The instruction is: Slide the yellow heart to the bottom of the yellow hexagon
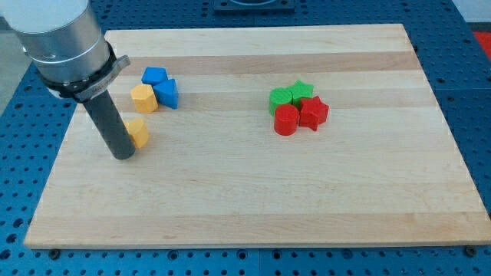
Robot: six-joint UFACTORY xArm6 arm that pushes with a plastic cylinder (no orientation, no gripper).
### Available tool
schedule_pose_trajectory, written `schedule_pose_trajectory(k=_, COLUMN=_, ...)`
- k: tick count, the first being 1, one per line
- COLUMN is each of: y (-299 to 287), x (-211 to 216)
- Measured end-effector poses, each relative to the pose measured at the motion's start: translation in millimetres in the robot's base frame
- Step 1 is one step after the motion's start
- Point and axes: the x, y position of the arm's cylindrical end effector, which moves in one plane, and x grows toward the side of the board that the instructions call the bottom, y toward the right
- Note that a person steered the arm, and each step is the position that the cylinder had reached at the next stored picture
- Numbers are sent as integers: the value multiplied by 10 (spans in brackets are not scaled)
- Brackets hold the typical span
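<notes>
Pale wooden board (253,184) lying across a blue perforated table (15,199). Silver-grey arm housing (63,42) coming in from the view's top left, carrying a straight dark rod (111,126) slanting slightly down and to the view's right. My tip (125,156) planted on the board, no jaws to open or close, pressed against the left side of the small yellow heart block (140,132). Heart sitting below the yellow hexagon block (143,98), a small gap between them. Two blue blocks (161,86) touching the hexagon on its right. Well apart, toward the right: two green blocks (291,95) and two red blocks (301,116) clustered together.
</notes>
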Motion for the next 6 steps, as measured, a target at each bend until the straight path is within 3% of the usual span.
schedule_pose_trajectory(k=3, y=55, x=203)
schedule_pose_trajectory(k=6, y=94, x=-144)
